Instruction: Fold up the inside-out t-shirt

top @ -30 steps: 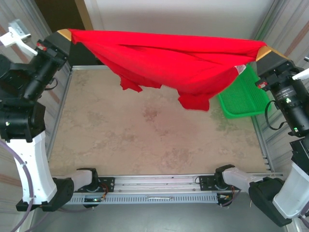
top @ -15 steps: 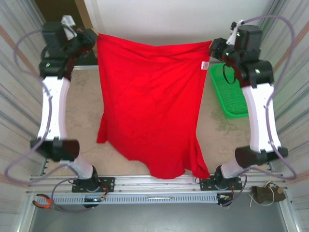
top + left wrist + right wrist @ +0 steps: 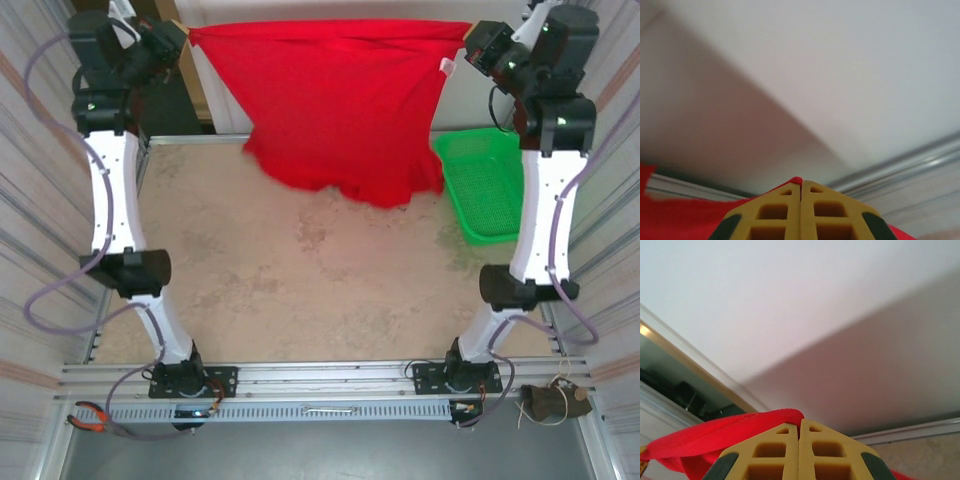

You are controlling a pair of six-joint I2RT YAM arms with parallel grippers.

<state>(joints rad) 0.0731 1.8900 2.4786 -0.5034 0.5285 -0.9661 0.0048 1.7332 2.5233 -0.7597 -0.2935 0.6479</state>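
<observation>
The t-shirt hangs spread wide, high above the far edge of the table. The left gripper has its fingers pressed together, with a sliver of red cloth caught at the tips. The right gripper is likewise closed, pinching a rolled red edge. From those two corners the cloth drapes down as a sheet, its ruffled lower edge near the green basket. It looks light, soft and limp, so it will likely sag and swing. The top corners seem the right places to hold it.
</observation>
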